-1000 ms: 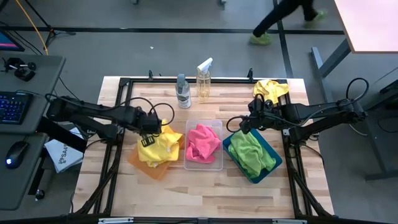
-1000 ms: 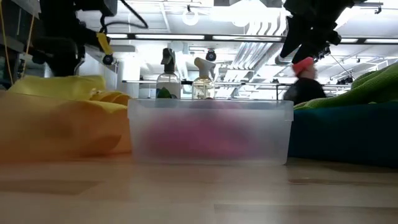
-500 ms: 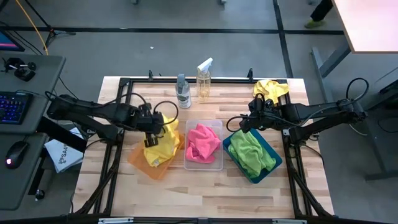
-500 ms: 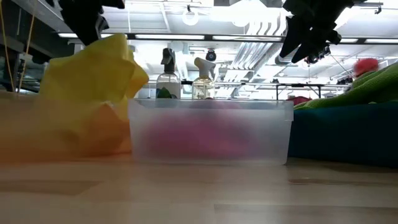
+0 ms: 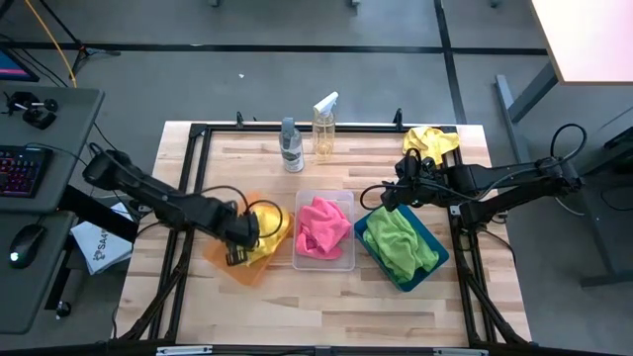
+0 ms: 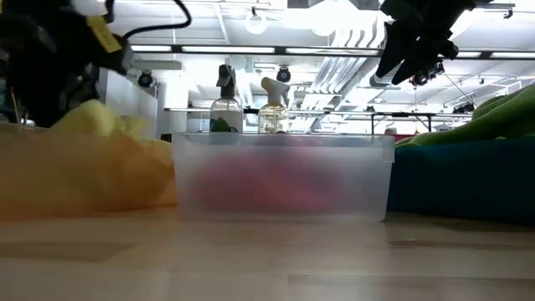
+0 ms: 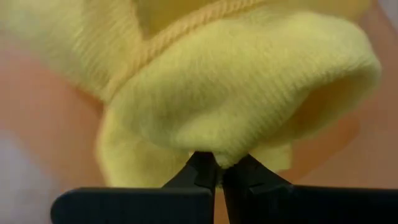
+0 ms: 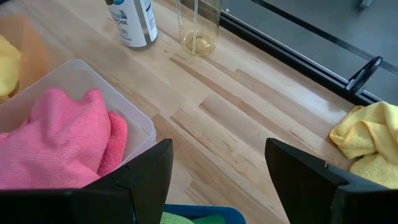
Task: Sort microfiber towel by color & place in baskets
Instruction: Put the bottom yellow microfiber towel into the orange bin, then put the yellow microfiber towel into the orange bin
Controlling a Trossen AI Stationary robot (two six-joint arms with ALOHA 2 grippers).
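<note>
Left gripper (image 5: pixel 240 240) is down in the orange bin (image 5: pixel 220 262), at the left end of the bin row. Fingers (image 7: pixel 202 174) nearly closed, pinching a fold of a yellow towel (image 7: pixel 249 106). The rest of that towel bunches just ahead of the fingertips, with orange plastic showing on both sides of it. From above, yellow cloth (image 5: pixel 269 229) lies beside the gripper, on the side toward the clear bin, and fills most of the orange bin.

Clear bin (image 5: pixel 346 259) stands next along the row, just beside the left gripper's bin. Pink towels (image 5: pixel 322 226) are heaped inside it. Two spray bottles (image 5: pixel 291 146) stand upright at the table's far edge, beyond this bin.

Right gripper (image 5: pixel 388 197) hangs above the table, over the far corner of the teal bin (image 5: pixel 428 268) and just off the clear bin's corner. Fingers (image 8: pixel 143 177) spread wide, nothing between them. Green towels (image 5: pixel 402 243) fill the teal bin below and beside it. A loose yellow towel (image 5: pixel 429 142) lies on the table's far right corner, behind this gripper and clear of all bins.
</note>
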